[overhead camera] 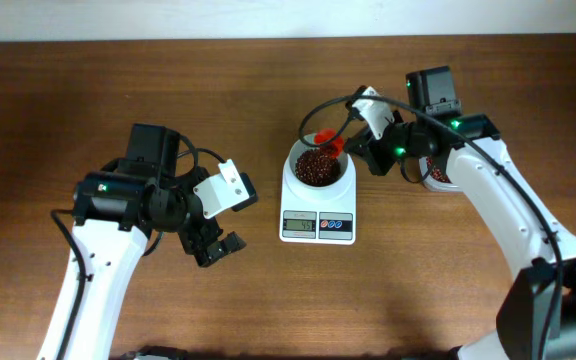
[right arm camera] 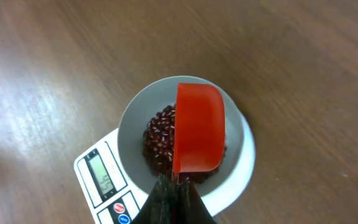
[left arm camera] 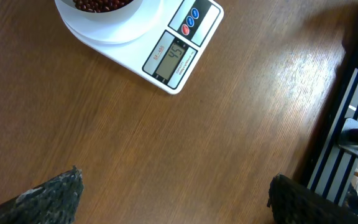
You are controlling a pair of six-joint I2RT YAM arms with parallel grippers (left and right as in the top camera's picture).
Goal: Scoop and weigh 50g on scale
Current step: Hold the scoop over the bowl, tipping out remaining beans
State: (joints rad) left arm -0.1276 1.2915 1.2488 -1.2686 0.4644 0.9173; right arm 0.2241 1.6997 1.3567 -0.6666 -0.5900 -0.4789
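Brown wood table (overhead camera: pixel 268 90). On its left side the left gripper (overhead camera: pixel 218 246) is spread wide, empty, above the wood and left of the scale (overhead camera: pixel 318 226). The right gripper (right arm camera: pixel 174 186) is clenched on the handle of the red scoop (right arm camera: pixel 199 127), held over the bowl (right arm camera: pixel 134 121) on the scale. The beans (right arm camera: pixel 159 140) are heaped in the bowl, partly hidden under the scoop.

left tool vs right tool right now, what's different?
Left tool is open and empty; right tool is shut on the red scoop. Left tool hangs over bare table beside the scale; right tool holds the scoop above the beans in the bowl. Both are dark two-finger tools.
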